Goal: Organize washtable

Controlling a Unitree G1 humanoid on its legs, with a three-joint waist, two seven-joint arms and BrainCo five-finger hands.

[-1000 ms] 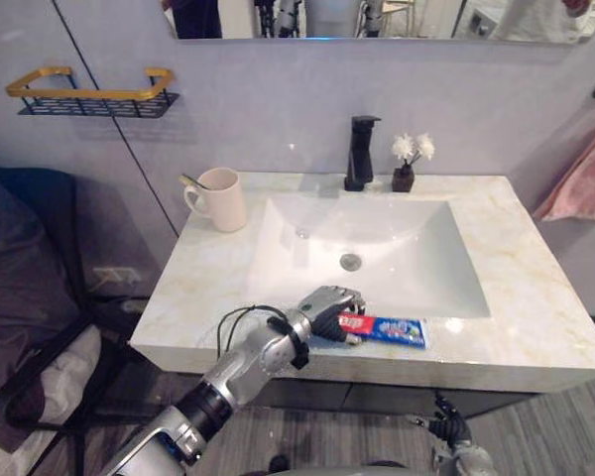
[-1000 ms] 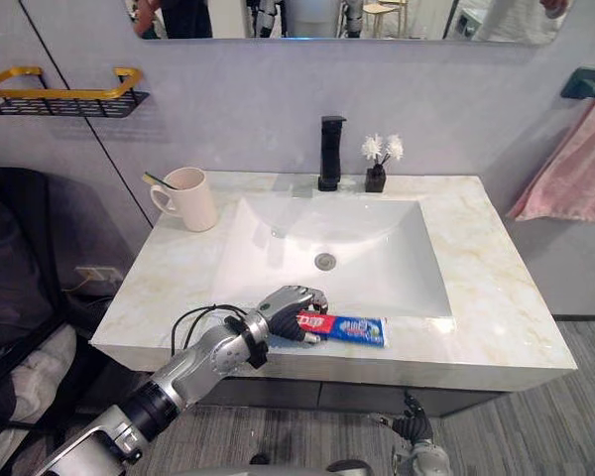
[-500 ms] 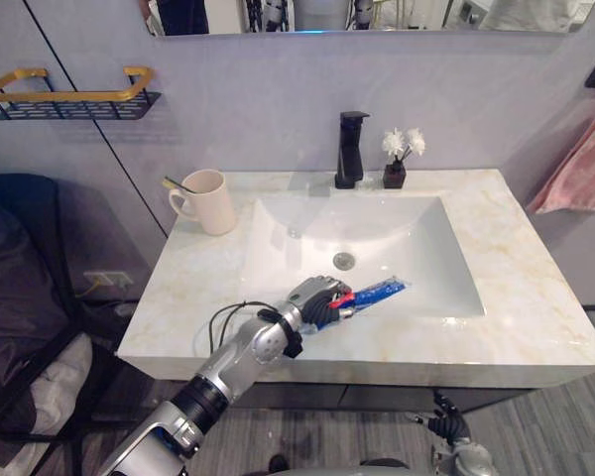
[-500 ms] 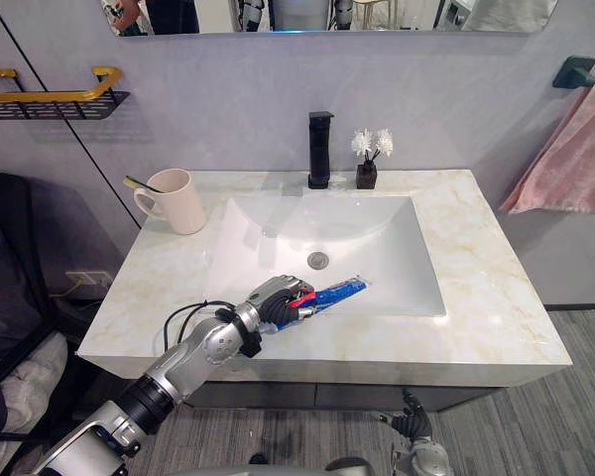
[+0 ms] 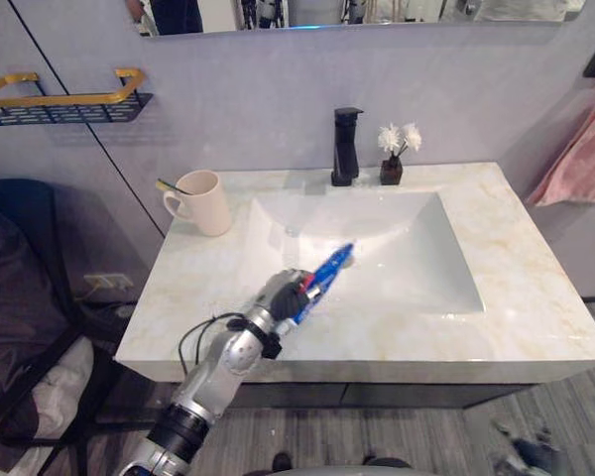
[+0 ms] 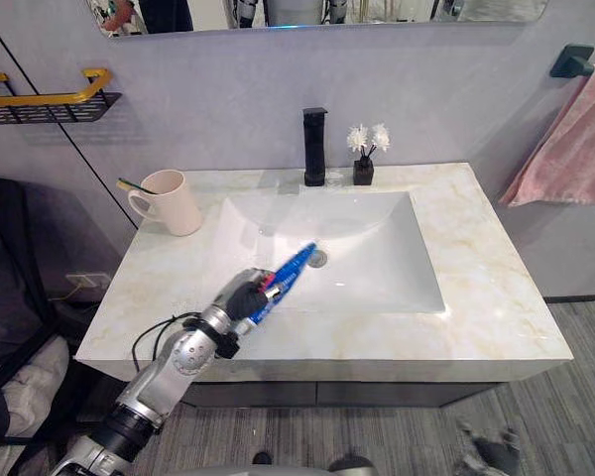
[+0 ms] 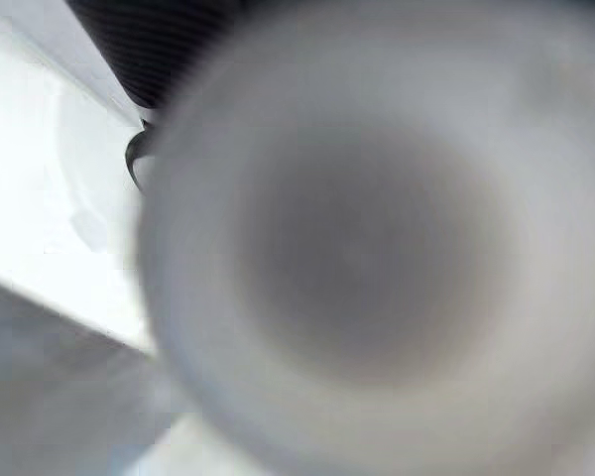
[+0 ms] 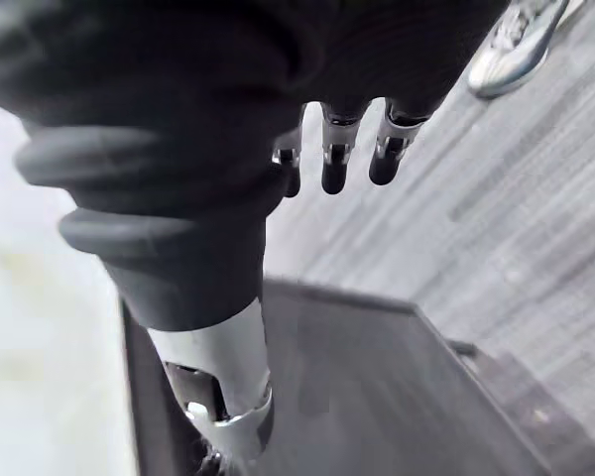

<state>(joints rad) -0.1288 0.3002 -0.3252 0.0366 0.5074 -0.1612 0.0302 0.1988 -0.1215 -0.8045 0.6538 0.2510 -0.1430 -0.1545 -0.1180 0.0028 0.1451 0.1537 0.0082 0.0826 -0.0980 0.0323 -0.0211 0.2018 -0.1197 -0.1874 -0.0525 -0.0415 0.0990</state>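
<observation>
Left eye view: mug (image 5: 208, 201) with toothbrush (image 5: 169, 185) at 11 o'clock of left hand (image 5: 281, 296); faucet (image 5: 345, 147) and flower vase (image 5: 392, 164) at 1. Hand clamped round toothpaste tube (image 5: 327, 270), above the countertop (image 5: 535, 297) front, tube tilted toward 1 o'clock over basin (image 5: 407, 248).
Right wrist view: right hand (image 8: 334, 159) fingers slack, empty, over floor (image 8: 535, 198).

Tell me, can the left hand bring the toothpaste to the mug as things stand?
Probably yes: the left hand, fingers curled round the toothpaste, has just bare countertop between it and the mug; nothing stands in the way.
</observation>
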